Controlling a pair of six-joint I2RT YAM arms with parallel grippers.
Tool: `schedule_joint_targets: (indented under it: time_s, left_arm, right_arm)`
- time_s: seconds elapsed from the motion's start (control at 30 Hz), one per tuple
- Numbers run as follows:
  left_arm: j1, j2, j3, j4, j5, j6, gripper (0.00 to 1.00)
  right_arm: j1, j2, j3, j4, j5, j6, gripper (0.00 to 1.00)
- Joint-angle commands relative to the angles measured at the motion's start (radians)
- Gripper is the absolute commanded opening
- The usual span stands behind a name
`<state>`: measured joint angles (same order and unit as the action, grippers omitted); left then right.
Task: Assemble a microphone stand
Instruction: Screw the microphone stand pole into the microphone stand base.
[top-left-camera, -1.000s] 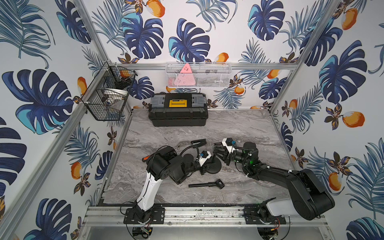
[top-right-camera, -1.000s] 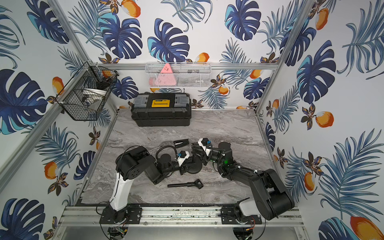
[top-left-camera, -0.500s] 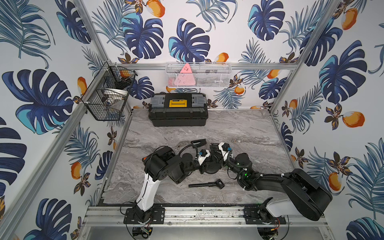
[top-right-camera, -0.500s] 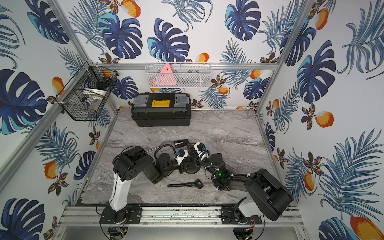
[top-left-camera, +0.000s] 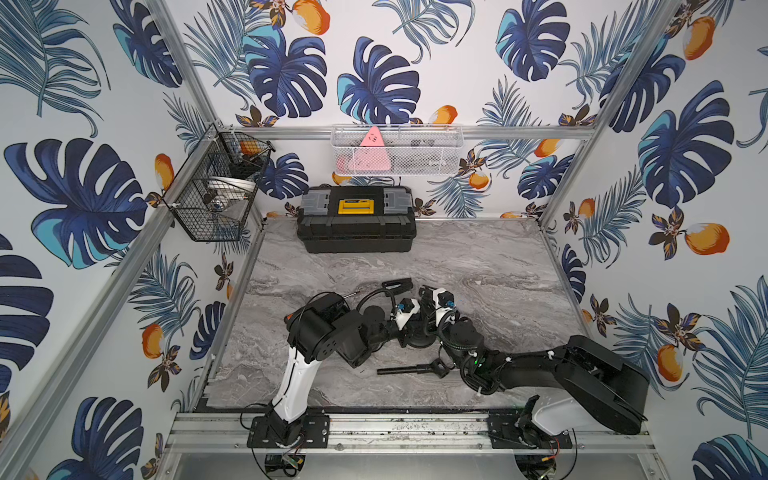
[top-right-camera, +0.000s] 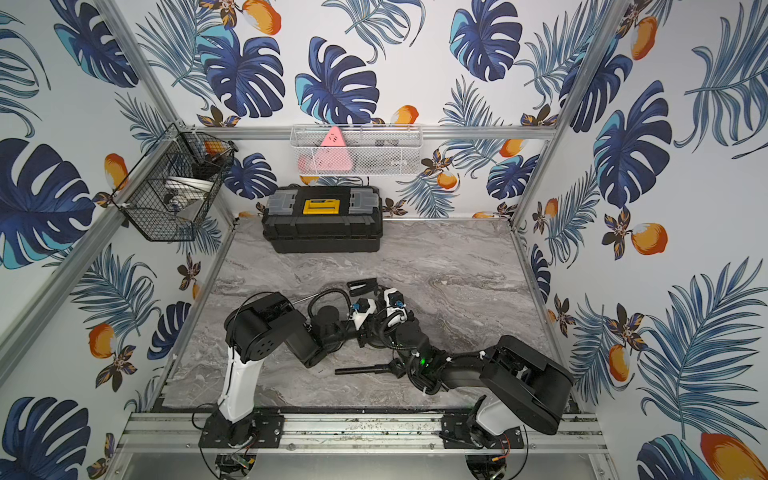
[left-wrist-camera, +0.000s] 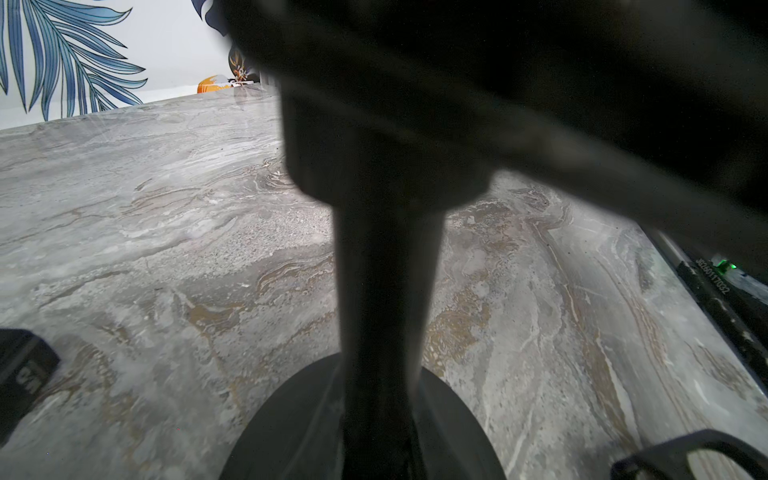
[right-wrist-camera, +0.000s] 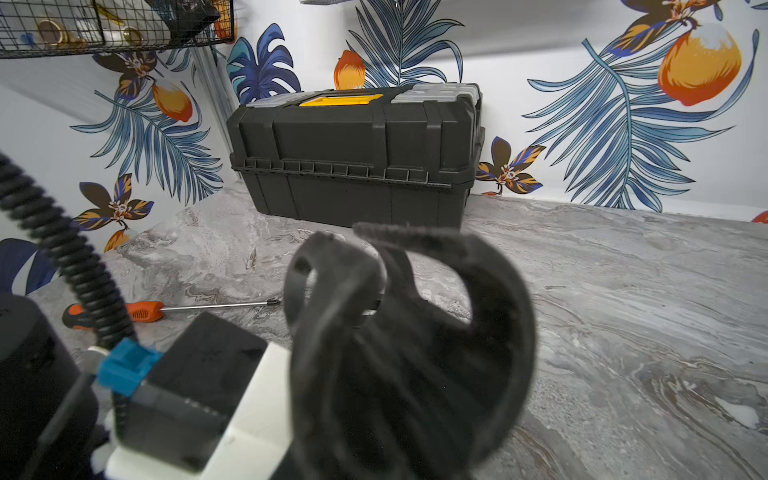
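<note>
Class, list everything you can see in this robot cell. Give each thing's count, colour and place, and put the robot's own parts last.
hard plastic toolbox: one, black with a yellow latch, back of the table
mesh wall basket: one, white, on the back rail, holding a pink triangular thing
wire basket: one, black, on the side wall by the left arm
orange-handled screwdriver: one, orange and steel, on the table by the left arm
round stand base: one, black, carrying an upright pole
short rod with knob: one, black, lying near the front
curved plastic clip: one, black, behind the grippers
marble-look table: one, grey
left arm, right arm: two, black and white, front rail
left gripper, right gripper: two, close together above the base
</note>
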<state>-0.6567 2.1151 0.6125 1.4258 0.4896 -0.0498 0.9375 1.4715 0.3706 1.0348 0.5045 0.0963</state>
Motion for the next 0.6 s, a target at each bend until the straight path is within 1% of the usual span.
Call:
schedule_joint_targets:
  time_s: [0.0, 0.1, 0.17, 0.3, 0.33, 0.37, 0.4, 0.43, 0.5, 0.57]
  left_arm:
    - [0.000, -0.004, -0.009, 0.043, -0.001, -0.021, 0.27]
    - [0.008, -0.009, -0.019, 0.067, -0.004, -0.034, 0.35]
    - [0.011, -0.014, -0.017, 0.067, 0.004, -0.041, 0.36]
    - [0.010, -0.011, -0.013, 0.065, 0.020, -0.048, 0.20]
    - [0.011, -0.008, -0.012, 0.071, 0.024, -0.050, 0.16]
    - [0.011, -0.007, -0.013, 0.074, 0.027, -0.050, 0.14]
    - [0.011, -0.007, -0.011, 0.075, 0.029, -0.049, 0.12]
    - [0.011, -0.008, -0.011, 0.070, 0.029, -0.045, 0.10]
    - [0.011, -0.008, -0.008, 0.057, 0.029, -0.036, 0.09]
    - [0.011, -0.002, -0.007, 0.055, 0.028, -0.032, 0.08]
  right_arm:
    - [0.003, -0.001, -0.008, -0.242, 0.022, 0.065, 0.00]
    - [0.000, -0.011, 0.007, -0.283, 0.002, 0.065, 0.00]
    - [-0.002, -0.011, 0.003, -0.269, -0.012, 0.061, 0.00]
    - [-0.007, -0.016, -0.002, -0.260, -0.043, 0.069, 0.00]
    - [-0.011, -0.017, -0.003, -0.257, -0.056, 0.072, 0.06]
    - [-0.015, -0.020, -0.008, -0.254, -0.068, 0.073, 0.24]
    - [-0.021, -0.027, -0.014, -0.246, -0.086, 0.070, 0.47]
    - [-0.027, -0.037, -0.020, -0.245, -0.109, 0.066, 0.58]
    - [-0.053, -0.075, -0.038, -0.249, -0.183, 0.056, 0.66]
    - [-0.105, -0.126, -0.055, -0.266, -0.315, 0.044, 0.67]
